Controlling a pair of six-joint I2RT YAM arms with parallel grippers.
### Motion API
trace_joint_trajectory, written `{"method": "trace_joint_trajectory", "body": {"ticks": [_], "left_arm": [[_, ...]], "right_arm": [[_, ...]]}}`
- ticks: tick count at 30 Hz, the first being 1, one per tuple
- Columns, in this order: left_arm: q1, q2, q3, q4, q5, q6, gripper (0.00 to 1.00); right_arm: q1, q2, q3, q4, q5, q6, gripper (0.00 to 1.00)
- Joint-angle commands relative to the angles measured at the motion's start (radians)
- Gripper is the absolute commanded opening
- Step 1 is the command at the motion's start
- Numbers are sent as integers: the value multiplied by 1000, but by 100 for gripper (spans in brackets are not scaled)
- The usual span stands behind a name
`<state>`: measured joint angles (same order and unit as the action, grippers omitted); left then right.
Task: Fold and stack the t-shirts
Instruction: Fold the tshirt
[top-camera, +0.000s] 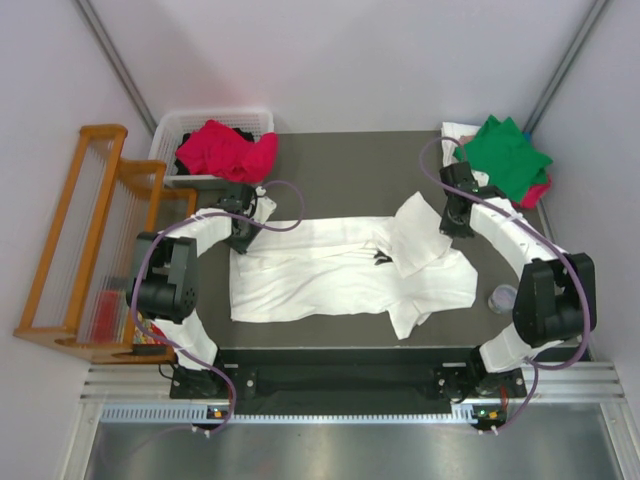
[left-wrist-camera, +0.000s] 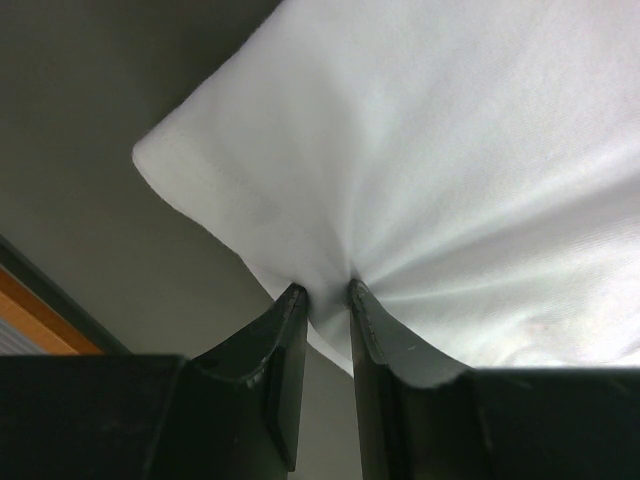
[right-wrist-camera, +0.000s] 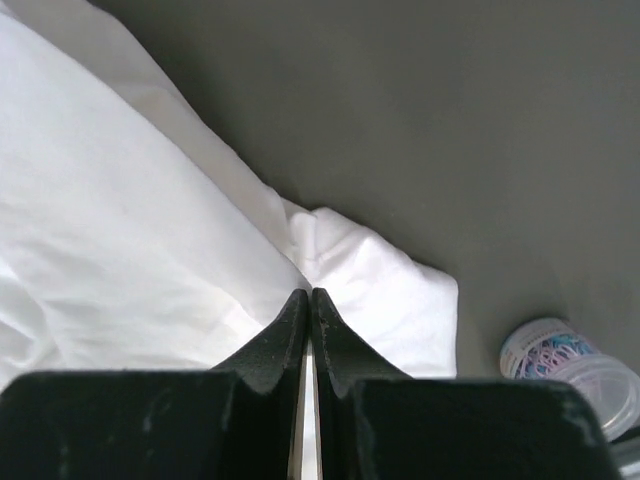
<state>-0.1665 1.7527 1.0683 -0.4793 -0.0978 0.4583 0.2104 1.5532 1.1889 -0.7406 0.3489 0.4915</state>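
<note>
Reading the step as the first lengthwise fold of the white shirt (top-camera: 330, 278), far edge already brought toward me.

- Surface (top-camera: 340, 170): dark. White shirt spread across its middle, collar to my right, one sleeve already turned in over the chest.
- Crimson shirt (top-camera: 225, 150) heaped in the basket (top-camera: 215, 117), far left. Green shirt (top-camera: 505, 150) folded at the far right corner, on top of other cloth.
- Left end effector (left-wrist-camera: 325, 292): pinching the white shirt at its far hem corner, cloth puckered between the tips.
- Right end effector (right-wrist-camera: 308, 295): pressed nearly together at the far shoulder edge; I judge a thin layer of cloth is caught.
- Jar (right-wrist-camera: 560, 365) near the right sleeve.

Next move, as I judge it: open both end effectors, letting the cloth go.
</note>
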Motion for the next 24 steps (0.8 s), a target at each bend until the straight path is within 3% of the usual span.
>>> {"method": "trace_joint_trajectory", "body": {"ticks": [1, 3, 8, 9, 10, 15, 18, 24], "left_arm": [[9, 7, -27, -70, 6, -7, 29], [9, 5, -24, -74, 7, -7, 29], [9, -10, -18, -85, 9, -9, 29], [9, -12, -15, -90, 7, -9, 29], [9, -16, -10, -93, 7, -10, 29], [9, -44, 27, -133, 23, -27, 29], [9, -91, 51, -186, 49, -40, 30], [9, -243, 32, -298, 67, -30, 35]], "right_arm": [[9, -12, -61, -5, 25, 15, 4], [9, 8, -72, -9, 36, 16, 4], [7, 16, -58, -31, 78, 27, 41], [9, 8, -39, -48, 87, 32, 50], [9, -10, -28, -57, 110, 38, 65], [33, -93, 50, -114, 142, 42, 70], [84, -151, 60, -137, 48, 15, 74], [343, -203, -38, -227, -59, 8, 73]]}}
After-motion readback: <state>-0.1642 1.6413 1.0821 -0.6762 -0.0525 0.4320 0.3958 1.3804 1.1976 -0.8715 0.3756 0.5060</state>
